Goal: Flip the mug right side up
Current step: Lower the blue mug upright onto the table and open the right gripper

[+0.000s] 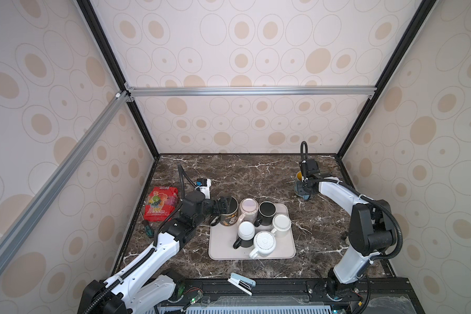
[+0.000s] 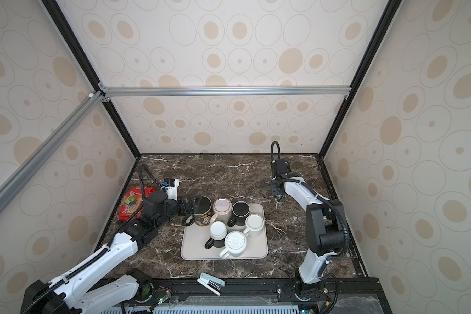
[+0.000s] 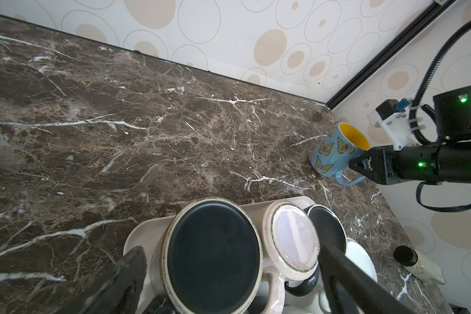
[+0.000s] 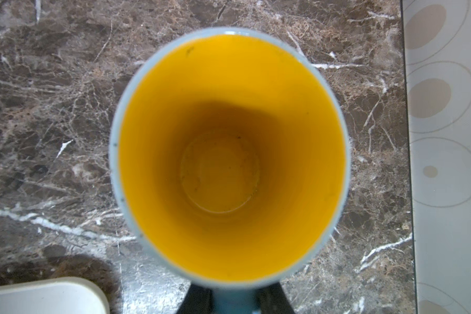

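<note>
A blue butterfly mug with a yellow inside stands upright on the marble at the far right. My right gripper is shut on its handle. A dark mug with a yellow print stands upside down at the tray's far left corner, its flat black base facing up. My left gripper is open, one finger on each side of this mug, without touching it.
On the beige tray several more mugs stand upside down: pink, black, white. A red snack bag lies at the left wall. A white stapler lies at the front edge.
</note>
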Available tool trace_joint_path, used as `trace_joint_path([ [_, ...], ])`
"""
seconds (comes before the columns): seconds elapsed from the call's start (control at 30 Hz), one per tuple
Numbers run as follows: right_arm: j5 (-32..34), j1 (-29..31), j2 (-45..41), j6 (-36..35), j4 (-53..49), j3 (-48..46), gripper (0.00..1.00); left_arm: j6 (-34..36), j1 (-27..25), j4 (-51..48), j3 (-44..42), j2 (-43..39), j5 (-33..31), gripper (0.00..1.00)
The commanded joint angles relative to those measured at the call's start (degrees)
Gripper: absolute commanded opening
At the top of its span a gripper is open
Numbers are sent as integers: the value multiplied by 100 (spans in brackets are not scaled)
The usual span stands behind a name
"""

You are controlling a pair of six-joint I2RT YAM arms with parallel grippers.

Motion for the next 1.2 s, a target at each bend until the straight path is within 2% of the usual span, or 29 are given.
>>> trace_joint_path([
  [0.0,144,-68,-255,-37,597,-84,0,16,59,123,-2,-3,60,99],
  [0.17,-335,-272,-434,49,784,-360,0,35,67,159,-46,35,69,99],
  [0.37,-288,-283,-549,37,793,-544,1,52,59,194,-72,142,87,99],
  [0.63,-341,-283,-627,155,869,-777,31,41,59,270,-161,242,103,100],
  [0.83,-280,-283,-651,217,770,-857,44,82,59,202,-113,247,73,100],
  [1.0,-95,-275,-1124,459,231,-785,46,281,60,-223,135,192,-98,100],
  [1.17,-332,-17,-2212,787,-429,-813,46,361,57,-1132,453,60,-273,98],
])
